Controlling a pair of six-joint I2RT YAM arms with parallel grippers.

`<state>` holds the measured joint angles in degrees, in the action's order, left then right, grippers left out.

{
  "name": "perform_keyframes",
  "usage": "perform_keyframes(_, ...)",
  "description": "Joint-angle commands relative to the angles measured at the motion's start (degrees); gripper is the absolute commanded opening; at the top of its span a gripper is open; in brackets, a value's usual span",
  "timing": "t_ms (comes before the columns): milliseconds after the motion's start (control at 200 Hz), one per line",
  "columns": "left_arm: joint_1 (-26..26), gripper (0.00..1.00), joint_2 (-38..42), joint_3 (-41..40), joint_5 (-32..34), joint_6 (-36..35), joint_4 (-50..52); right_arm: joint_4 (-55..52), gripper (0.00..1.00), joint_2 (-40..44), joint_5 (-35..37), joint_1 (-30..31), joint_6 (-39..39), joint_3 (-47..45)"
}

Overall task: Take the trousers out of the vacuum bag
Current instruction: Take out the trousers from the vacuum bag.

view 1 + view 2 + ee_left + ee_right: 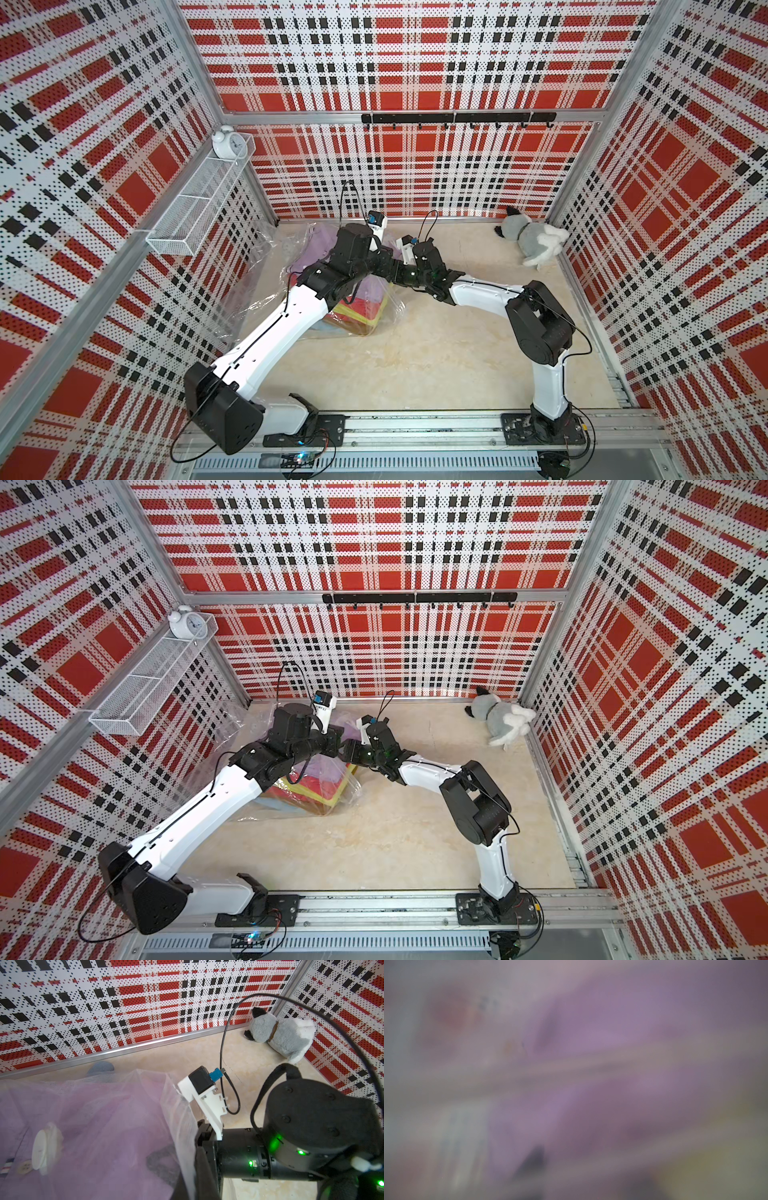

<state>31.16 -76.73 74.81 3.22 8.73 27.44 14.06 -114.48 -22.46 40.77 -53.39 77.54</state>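
The vacuum bag point(266, 257) point(232, 729) lies crinkled at the back left of the floor. Its round white valve cap point(44, 1149) shows in the left wrist view. Inside it is the stack of folded trousers point(361, 309) point(320, 787): lilac point(108, 1126) on top, then red, yellow-green, mustard and light blue. My left gripper point(192, 1176) is shut on the bag's plastic edge beside the lilac pair. The right arm's wrist point(422, 255) reaches in from the right and meets it there. Its fingers are hidden under the plastic. The right wrist view is a lilac blur.
A grey-white plush toy point(532, 241) point(280, 1034) lies in the back right corner. A wire shelf point(199, 203) with a white alarm clock point(227, 143) hangs on the left wall. A black hook rail point(457, 118) runs along the back wall.
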Motion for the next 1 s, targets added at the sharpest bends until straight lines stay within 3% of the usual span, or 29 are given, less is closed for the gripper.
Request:
perform_keyframes(0, -0.8, 0.00, 1.9, -0.1, -0.1, -0.5, -4.1, -0.8, 0.58, -0.1, -0.5, 0.5, -1.0, -0.4)
perform_keyframes(531, -1.0, 0.00, 1.9, -0.6, -0.1, -0.3, -5.1, 2.6, 0.56, -4.9, -4.0, 0.5, -4.4, 5.7)
perform_keyframes(646, -1.2, 0.00, 1.8, -1.1, 0.0, -0.3, -5.9, 3.8, 0.43, -4.8, -4.3, 0.5, -4.6, 5.1)
perform_keyframes(737, -1.5, 0.00, 1.7, -2.0, -0.1, -0.2, -6.6, 5.2, 0.14, -4.6, -4.3, 0.5, -4.7, 4.3)
perform_keyframes(807, -1.8, 0.00, 1.7, -2.8, -0.4, 0.0, -7.5, 6.2, 0.00, -4.5, -4.3, 0.4, -4.8, 3.8)
perform_keyframes(997, -2.4, 0.00, 2.8, -6.0, -0.1, 0.6, -11.0, 11.0, 0.00, -2.7, -3.9, 0.5, -4.6, 0.4)
